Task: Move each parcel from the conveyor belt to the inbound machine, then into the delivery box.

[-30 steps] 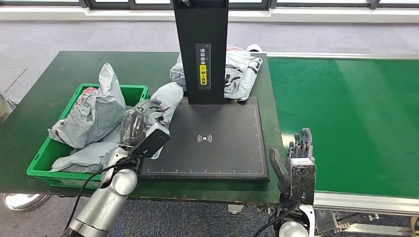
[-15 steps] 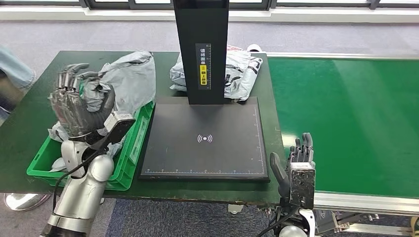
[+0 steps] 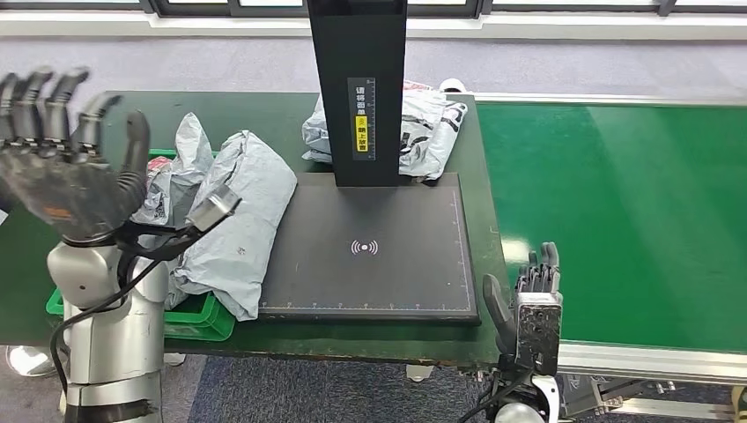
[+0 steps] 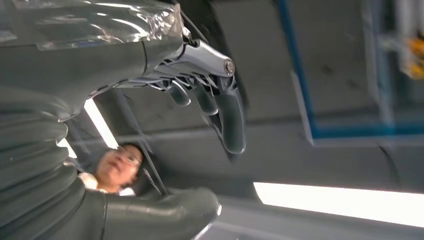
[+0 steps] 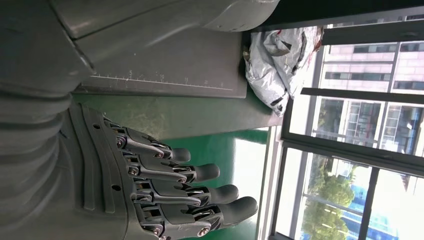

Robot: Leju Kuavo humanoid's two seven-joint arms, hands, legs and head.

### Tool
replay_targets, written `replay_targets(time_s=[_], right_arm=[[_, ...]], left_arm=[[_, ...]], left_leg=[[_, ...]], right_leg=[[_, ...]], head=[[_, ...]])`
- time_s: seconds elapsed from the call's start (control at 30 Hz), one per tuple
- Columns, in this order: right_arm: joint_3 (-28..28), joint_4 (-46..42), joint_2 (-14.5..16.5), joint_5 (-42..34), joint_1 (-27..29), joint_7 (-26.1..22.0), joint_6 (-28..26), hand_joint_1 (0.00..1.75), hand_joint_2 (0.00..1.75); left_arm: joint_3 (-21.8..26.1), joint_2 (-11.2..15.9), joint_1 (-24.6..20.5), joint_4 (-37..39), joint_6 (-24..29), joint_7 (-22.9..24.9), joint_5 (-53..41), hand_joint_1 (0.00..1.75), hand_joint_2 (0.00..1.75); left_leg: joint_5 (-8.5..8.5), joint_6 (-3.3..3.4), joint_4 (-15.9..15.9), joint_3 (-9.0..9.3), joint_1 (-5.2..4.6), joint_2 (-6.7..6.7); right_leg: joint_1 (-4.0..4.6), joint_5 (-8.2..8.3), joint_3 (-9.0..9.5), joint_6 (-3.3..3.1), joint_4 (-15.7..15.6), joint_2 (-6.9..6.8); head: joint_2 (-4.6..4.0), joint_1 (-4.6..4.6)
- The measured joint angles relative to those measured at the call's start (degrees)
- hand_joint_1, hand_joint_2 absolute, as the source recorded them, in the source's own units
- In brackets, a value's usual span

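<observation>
Grey plastic wraps the parcel (image 3: 238, 220) that lies just beside and below the raised left hand (image 3: 66, 154), draped over the right edge of the green delivery box (image 3: 189, 322) with its right side resting against the black inbound machine's scan plate (image 3: 370, 251). That hand is lifted clear of the table, palm spread, fingers (image 3: 44, 97) apart and holding nothing; the left wrist view shows the same fingers (image 4: 227, 117) bent, with a person (image 4: 117, 165) beyond them. More grey parcels (image 3: 176, 167) sit in the box behind the hand's thumb side. The machine's black upright column (image 3: 357, 88) stands past the plate, and another silver-grey parcel (image 3: 427, 123) lies behind it on the dark green table (image 3: 264, 110). The right hand (image 3: 533, 295) hangs low at the table's near edge, between the scan plate and the bright green conveyor belt (image 3: 617, 220), its fingers (image 5: 200, 192) straight, slightly apart and empty, touching nothing.
</observation>
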Motion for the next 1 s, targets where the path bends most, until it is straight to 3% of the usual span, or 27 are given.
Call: replay_targets(time_s=[0.27, 0.33, 0.37, 0.4, 0.47, 0.5, 0.53, 0.6, 0.77, 0.83, 0.93, 1.0], right_arm=[[0.00, 1.29, -0.01, -0.06, -0.19, -0.29, -0.87, 0.00, 1.75], [0.00, 1.33, -0.02, 0.11, -0.14, -0.38, -1.40, 0.00, 1.75], [0.00, 1.33, -0.02, 0.22, -0.11, -0.40, -1.61, 0.00, 1.75], [0.00, 1.33, -0.02, 0.36, -0.06, -0.42, -1.83, 0.00, 1.75], [0.00, 1.29, -0.04, 0.60, 0.09, -0.40, -2.17, 0.00, 1.75], [0.00, 1.25, -0.05, 0.73, 0.15, -0.36, -2.29, 0.00, 1.75], [0.00, 1.15, -0.06, 0.87, 0.20, -0.23, -2.28, 0.00, 1.75], [-0.01, 0.86, -0.07, 1.10, 0.35, 0.11, -2.08, 0.00, 1.75], [-0.51, 0.14, -0.38, 1.55, 1.28, 0.76, -1.40, 0.00, 1.75], [-0.70, -0.14, -0.45, 1.74, 1.42, 0.99, -1.17, 0.00, 1.75], [-0.90, -0.67, -0.55, 2.39, 1.87, 1.55, -0.45, 0.00, 1.75], [-1.02, -1.02, -0.60, 3.11, 2.08, 1.91, 0.49, 0.00, 1.75]], left_arm=[[1.86, 4.22, -0.68, -2.05, 0.08, 2.57, -0.14, 1.75, 1.75], [0.93, 7.76, -1.87, 1.18, 0.08, 10.96, -0.15, 1.75, 1.75], [-0.95, 10.35, -3.27, 3.95, 0.07, 18.86, -0.16, 1.75, 1.75], [-3.94, 12.91, -5.00, 7.29, -0.12, 28.45, -0.05, 1.41, 1.75], [-11.19, 15.67, -8.37, 14.97, -1.23, 46.68, 1.28, 0.54, 1.75], [-14.26, 15.68, -9.36, 18.89, -2.31, 52.03, 2.83, 0.10, 1.75], [-16.23, 15.09, -9.91, 22.90, -3.45, 53.95, 5.01, 0.00, 1.75], [-17.36, 13.63, -10.24, 30.00, -5.41, 49.42, 10.03, 0.00, 1.75], [-15.06, 11.32, -10.69, 40.48, -10.99, 15.20, 17.35, 0.00, 1.75], [-14.55, 10.66, -10.65, 42.21, -13.23, 10.98, 18.79, 0.00, 1.75], [-14.35, 9.80, -10.47, 43.16, -19.20, 10.83, 21.47, 0.00, 1.75], [-14.58, 9.41, -9.78, 42.58, -25.70, 9.40, 24.37, 0.00, 0.87]], left_leg=[[-0.01, -0.03, -0.02, 0.04, 0.02, 0.01], [0.02, -0.06, 0.00, 0.09, 0.04, 0.08], [0.04, -0.10, 0.02, 0.10, 0.06, 0.15], [0.05, -0.12, 0.02, 0.08, 0.06, 0.20], [0.07, -0.10, -0.01, 0.12, 0.04, 0.11], [0.07, -0.07, -0.02, 0.17, 0.02, 0.01], [0.07, -0.05, -0.02, 0.21, 0.01, -0.04], [0.06, -0.05, 0.01, 0.19, 0.01, 0.19], [0.01, 0.02, 0.06, 0.10, -0.07, 0.54], [-0.03, 0.04, 0.06, 0.08, -0.07, 0.54], [-0.11, 0.06, 0.06, 0.08, -0.07, 0.55], [-0.11, 0.06, 0.06, 0.08, -0.07, 0.55]], right_leg=[[0.04, -0.08, -0.02, -0.02, 0.01, -0.01], [0.06, -0.05, -0.15, -0.06, 0.01, 0.05], [0.08, -0.02, -0.23, -0.10, 0.00, 0.10], [0.09, 0.01, -0.24, -0.14, 0.00, 0.15], [0.05, 0.01, -0.04, -0.13, 0.00, 0.07], [0.03, -0.02, 0.12, -0.09, 0.00, -0.01], [0.02, -0.04, 0.20, -0.06, 0.00, -0.06], [0.02, 0.10, 0.12, -0.05, 0.00, 0.16], [-0.06, 0.22, -0.06, 0.02, -0.04, 0.46], [-0.07, 0.20, -0.08, 0.04, -0.05, 0.44], [-0.06, 0.17, -0.09, 0.04, -0.05, 0.46], [-0.06, 0.14, -0.09, 0.03, -0.05, 0.44]], head=[[-0.02, 0.01], [-0.02, 0.00], [-0.02, 0.01], [-0.02, -0.02], [-0.01, -0.04], [-0.01, -0.04], [-0.01, -0.02], [-0.02, -0.01], [-0.01, -0.02], [-0.01, -0.02], [-0.02, -0.03], [-0.02, -0.03]])
